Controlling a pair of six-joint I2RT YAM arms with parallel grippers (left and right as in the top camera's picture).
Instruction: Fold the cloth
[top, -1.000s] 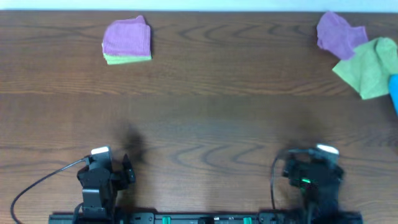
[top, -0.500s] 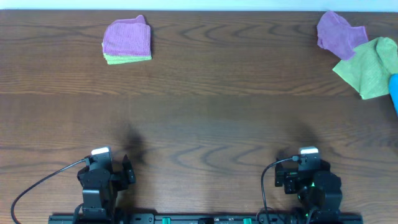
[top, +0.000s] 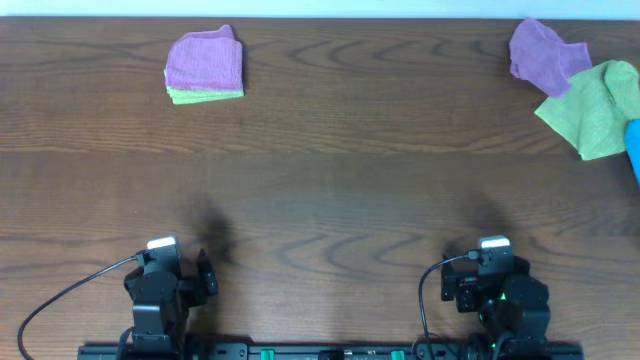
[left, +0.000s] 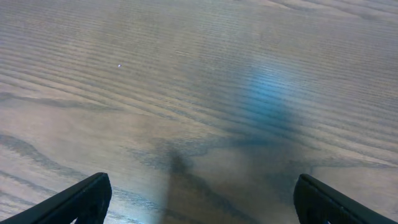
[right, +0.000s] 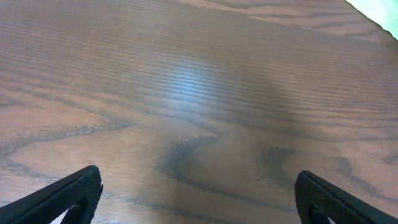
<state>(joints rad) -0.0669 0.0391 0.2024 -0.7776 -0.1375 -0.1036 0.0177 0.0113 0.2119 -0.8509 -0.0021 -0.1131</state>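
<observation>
Right end effector (top: 497, 256) farther left.

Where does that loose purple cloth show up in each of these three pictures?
Overhead: the loose purple cloth lies top right, touching the green cloth.
Left wrist: not in it.
Right wrist: not in it.
Shared landmark: the dark wood-grain table, seen in all three.

Overhead looks down; wrists skim table (top: 330, 160).
</observation>
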